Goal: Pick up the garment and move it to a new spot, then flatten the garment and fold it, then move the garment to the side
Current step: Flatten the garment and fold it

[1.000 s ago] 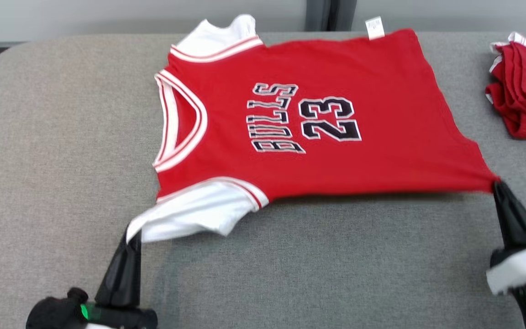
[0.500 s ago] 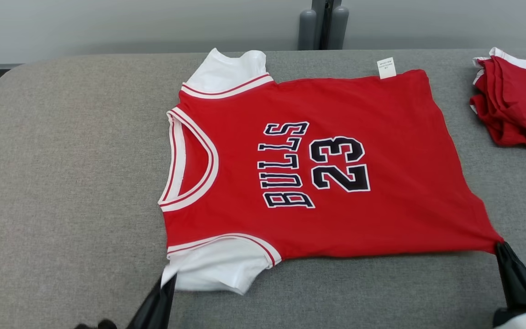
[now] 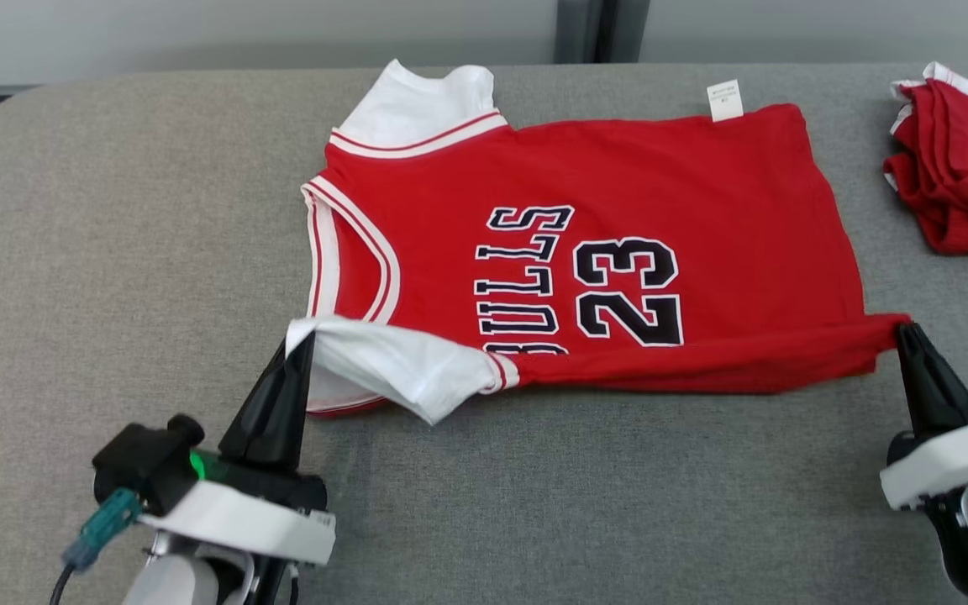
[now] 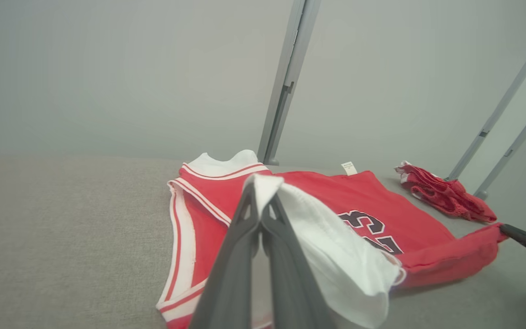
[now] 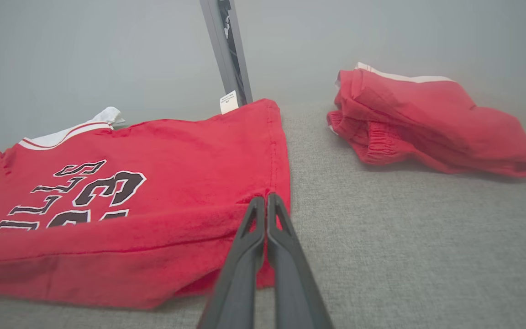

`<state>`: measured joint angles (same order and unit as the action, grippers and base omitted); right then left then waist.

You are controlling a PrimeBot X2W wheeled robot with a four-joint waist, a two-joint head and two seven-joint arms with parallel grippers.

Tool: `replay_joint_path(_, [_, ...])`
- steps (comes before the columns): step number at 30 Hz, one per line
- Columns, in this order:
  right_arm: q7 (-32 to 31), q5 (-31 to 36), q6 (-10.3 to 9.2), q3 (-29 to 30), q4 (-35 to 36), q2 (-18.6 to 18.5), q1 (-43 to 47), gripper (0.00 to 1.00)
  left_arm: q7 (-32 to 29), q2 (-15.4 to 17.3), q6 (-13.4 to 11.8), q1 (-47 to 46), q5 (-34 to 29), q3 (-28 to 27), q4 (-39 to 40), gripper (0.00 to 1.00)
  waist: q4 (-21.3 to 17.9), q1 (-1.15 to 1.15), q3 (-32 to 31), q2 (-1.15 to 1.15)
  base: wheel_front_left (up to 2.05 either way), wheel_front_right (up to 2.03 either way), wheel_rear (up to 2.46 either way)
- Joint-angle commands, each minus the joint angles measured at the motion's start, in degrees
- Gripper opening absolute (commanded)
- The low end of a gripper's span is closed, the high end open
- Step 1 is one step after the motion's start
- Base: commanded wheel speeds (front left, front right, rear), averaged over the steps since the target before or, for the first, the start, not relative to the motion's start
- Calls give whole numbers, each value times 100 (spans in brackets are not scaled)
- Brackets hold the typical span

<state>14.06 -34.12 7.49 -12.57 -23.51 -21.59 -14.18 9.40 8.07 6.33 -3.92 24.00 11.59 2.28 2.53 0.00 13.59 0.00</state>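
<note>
The garment (image 3: 618, 185) is a red jersey with white sleeves and "BULLS 23" on its chest, spread across the grey padded table (image 3: 114, 252), neck to the left. My left gripper (image 3: 306, 338) is shut on the near white sleeve (image 4: 327, 237) and holds it lifted over the jersey's front. My right gripper (image 3: 904, 329) is shut on the near hem corner (image 5: 263, 201), which is raised too. Between the two grips the near edge of the garment (image 5: 107, 256) is doubled over toward the far side, covering the bottom of the lettering.
A crumpled red garment with white trim (image 3: 963, 160) lies at the table's far right, also seen as a red pile (image 5: 427, 119). Grey upright posts (image 4: 286, 82) stand behind the table's far edge. Bare grey cloth stretches left of and in front of the jersey.
Both grippers have carried the near edge of the garment away from me, lifting sleeve and hem corner over the jersey's front. The head camera shifted between frames.
</note>
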Motion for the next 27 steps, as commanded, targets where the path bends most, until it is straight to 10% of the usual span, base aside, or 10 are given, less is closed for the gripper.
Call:
replay_joint_path(1, [-33, -39, 1, -32, -138, -22, -208, 0, 29, -19, 19, -236, -35, 13, -141, 0, -8, 0, 113, 0, 0, 0, 0])
replay_joint_path(27, [123, 689, 0, -614, -1760, 308, -2087, 0, 571, -105, -346, -2436, -907, 271, -2779, 0, -179, 0, 644, 0, 0, 0, 0])
